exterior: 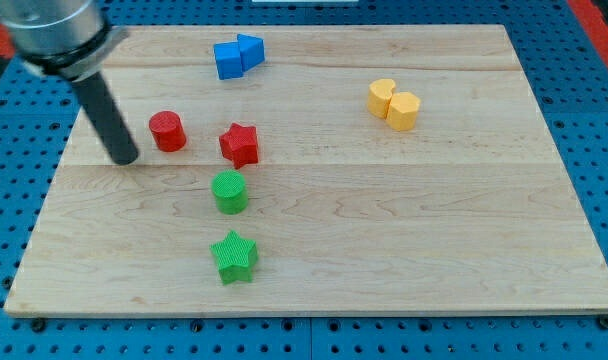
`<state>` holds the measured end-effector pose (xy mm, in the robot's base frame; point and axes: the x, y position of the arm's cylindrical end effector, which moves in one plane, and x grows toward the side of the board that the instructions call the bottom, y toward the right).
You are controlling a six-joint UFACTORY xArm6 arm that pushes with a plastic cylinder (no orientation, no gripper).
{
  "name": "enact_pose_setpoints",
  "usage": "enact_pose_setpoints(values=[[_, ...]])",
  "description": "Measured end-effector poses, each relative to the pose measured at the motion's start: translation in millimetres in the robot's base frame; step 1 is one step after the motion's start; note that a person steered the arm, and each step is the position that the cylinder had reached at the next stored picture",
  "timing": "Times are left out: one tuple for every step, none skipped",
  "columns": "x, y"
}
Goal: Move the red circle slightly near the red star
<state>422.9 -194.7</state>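
We are looking at a pale wooden counter (384, 220) lying on a blue pegboard (594, 60). Our dark rod is reaching down from the view's top left, and my tip (127, 159) is resting on the counter just to the view's left of the red circle (168, 131), apart from it. We are carrying no pincer, so nothing is being held.

The red circle is sitting near the red star (240, 144), which is lying to its right with a gap between them. Below the red star, the green circle (229, 191) is standing, and the green star (233, 256) is lying farther down.

Toward the top, two blue blocks (237, 56) are touching each other. At the upper right, two yellow blocks (395, 103) are touching as well.
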Motion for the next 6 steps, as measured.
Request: enact_pose_setpoints(values=[[-37,11],[-42,19],[-42,-45],[-45,-12],[-45,17],[-65,55]])
